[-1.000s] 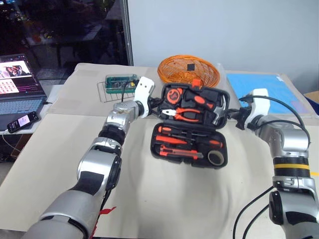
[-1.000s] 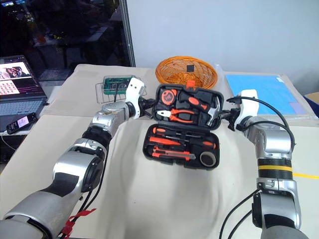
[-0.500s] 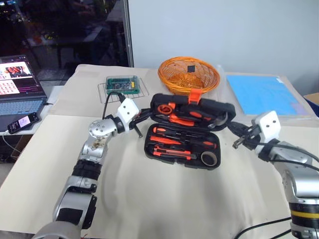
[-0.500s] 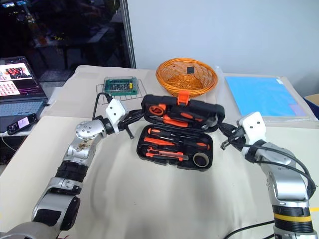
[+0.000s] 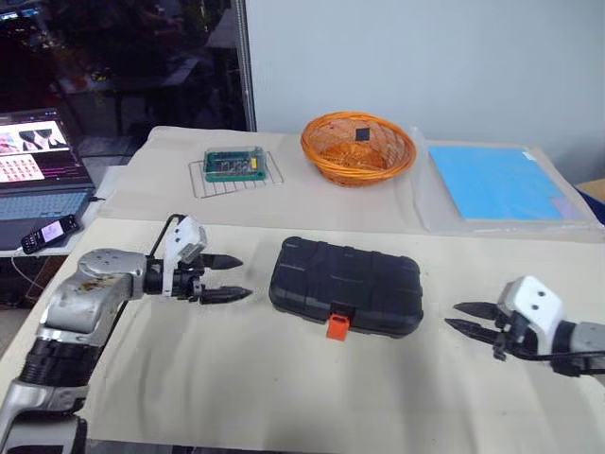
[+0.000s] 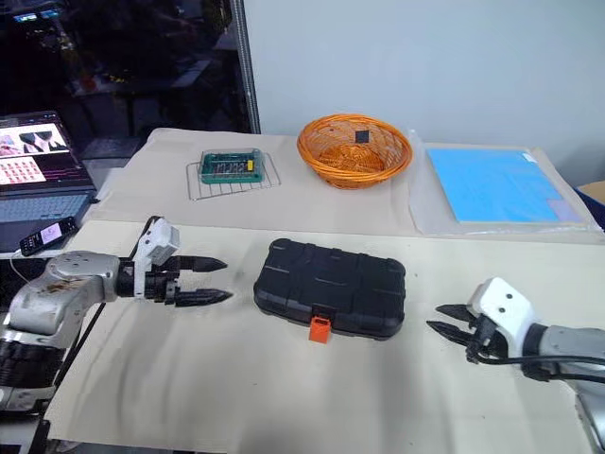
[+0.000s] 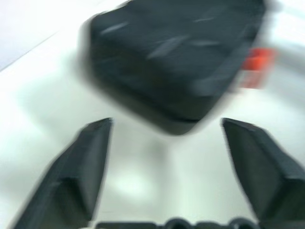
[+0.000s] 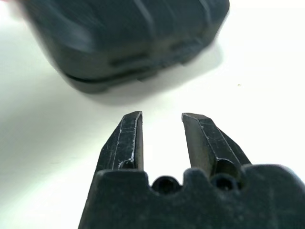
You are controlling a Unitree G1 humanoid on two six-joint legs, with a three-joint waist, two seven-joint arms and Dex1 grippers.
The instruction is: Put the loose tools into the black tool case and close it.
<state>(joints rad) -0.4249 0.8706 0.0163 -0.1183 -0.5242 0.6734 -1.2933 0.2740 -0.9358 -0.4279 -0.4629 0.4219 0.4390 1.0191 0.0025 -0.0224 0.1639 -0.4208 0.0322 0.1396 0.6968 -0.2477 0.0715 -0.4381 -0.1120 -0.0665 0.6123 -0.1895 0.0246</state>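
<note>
The black tool case [image 5: 346, 288] lay closed and flat near the middle of the bench [image 5: 284, 397], which was covered by a pale cloth; its textured lid faced up and its small orange latch [image 5: 337, 327] projected from the near edge; no loose tools were visible outside it. The left gripper [image 5: 228, 278] hung just beside the case's left end, clear of it, its two black fingers spread apart and pointing toward the case; in the left wrist view the fingers [image 7: 86, 167] stood wide with the case's corner and the latch beyond them, nothing between them. The right gripper [image 5: 467, 317] hung near the case's right end, also apart from it, its fingers parted by a narrower gap and holding nothing; the right wrist view showed bare cloth between the fingers [image 8: 126, 140] and the case's side beyond. At the far side of the bench stood an orange wicker basket [image 5: 358, 148]; to its left a green box of bits [image 5: 234, 163] rested on a wire rack; to its right lay a blue sheet [image 5: 499, 183]. A laptop [image 5: 38, 170] and a phone [image 5: 47, 233] sat off the bench's left edge.
</note>
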